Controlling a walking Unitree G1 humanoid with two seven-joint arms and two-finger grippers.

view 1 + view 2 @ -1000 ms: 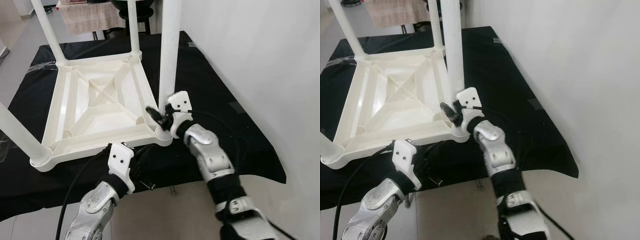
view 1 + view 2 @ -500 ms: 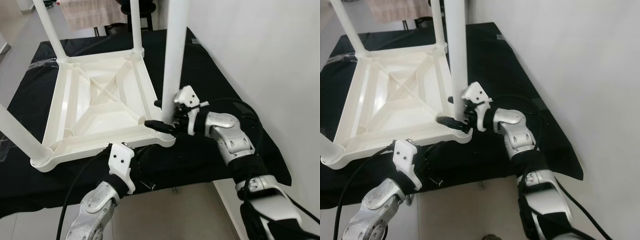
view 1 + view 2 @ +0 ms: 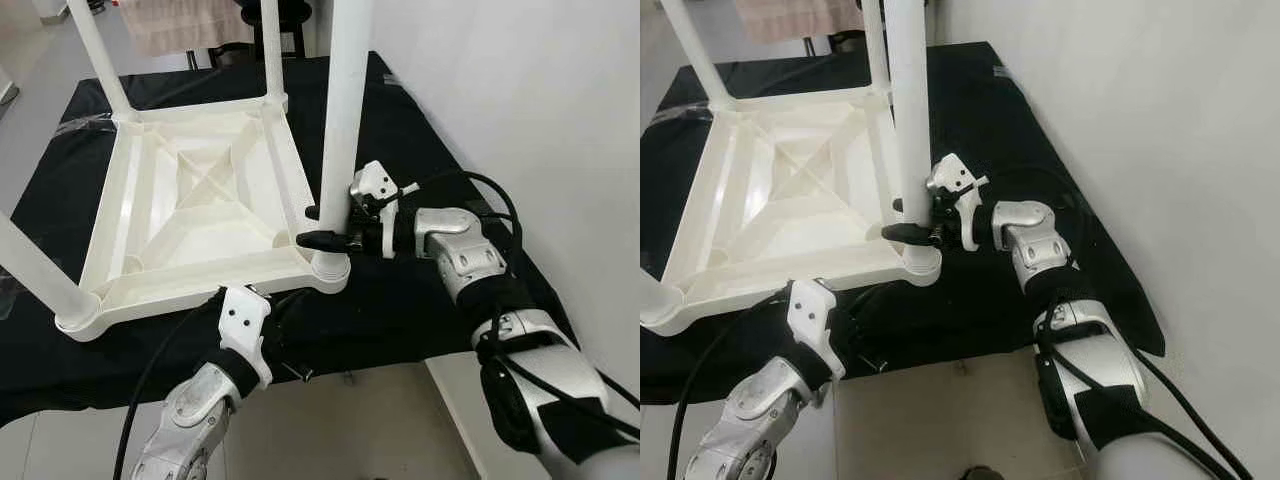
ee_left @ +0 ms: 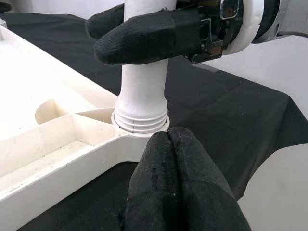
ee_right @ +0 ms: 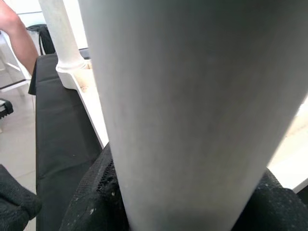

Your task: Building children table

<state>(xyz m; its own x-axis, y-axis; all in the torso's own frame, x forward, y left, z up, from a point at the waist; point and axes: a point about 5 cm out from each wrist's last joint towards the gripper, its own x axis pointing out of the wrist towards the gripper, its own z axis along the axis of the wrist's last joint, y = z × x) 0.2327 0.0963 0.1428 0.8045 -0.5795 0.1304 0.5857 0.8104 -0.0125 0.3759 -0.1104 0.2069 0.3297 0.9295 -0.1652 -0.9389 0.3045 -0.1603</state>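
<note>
A white plastic children's table [image 3: 190, 200] lies upside down on a black cloth, with its legs pointing up. My right gripper [image 3: 322, 226] is shut around the near-right leg [image 3: 340, 120] just above its threaded socket [image 4: 140, 126]. The leg [image 5: 192, 106] sits between the black fingers [image 4: 149, 38]. My left gripper [image 4: 180, 187] is shut, its fingertips close below the table's near edge by that corner, holding nothing. Its wrist [image 3: 240, 330] sits at the front of the cloth.
The black cloth [image 3: 420, 160] covers a low platform next to a white wall [image 3: 520, 120] on the right. Pale floor [image 3: 350, 420] lies in front. A person's arm [image 5: 14, 29] and a dark stool [image 3: 275, 15] are at the far side.
My right gripper has kept its hold low on the leg while its forearm swung further out to the right and levelled. The left arm has stayed put.
</note>
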